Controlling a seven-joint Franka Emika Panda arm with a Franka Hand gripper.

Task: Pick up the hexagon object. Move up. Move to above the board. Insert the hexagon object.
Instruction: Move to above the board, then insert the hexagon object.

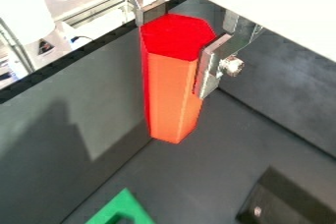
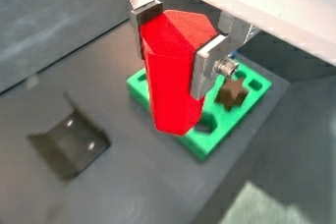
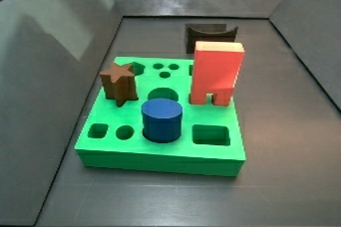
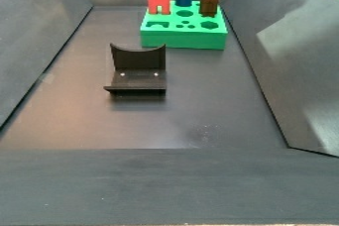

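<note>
Both wrist views: the gripper (image 1: 178,39) holds the hexagon object (image 1: 175,81) upright, jaws closed on its upper faces, clear of the bench. A wrist view shows the peg partly over the board (image 2: 206,140). The board carries a blue cylinder (image 3: 163,119), a brown star block (image 3: 120,82) and a salmon arch block (image 3: 216,73); the fixture (image 4: 137,70) stands apart.

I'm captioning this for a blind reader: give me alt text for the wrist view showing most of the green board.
The hand grips a red hexagon peg upright, its lower end overlapping the green board below. A dark fixture sits on the floor beside it.
</note>
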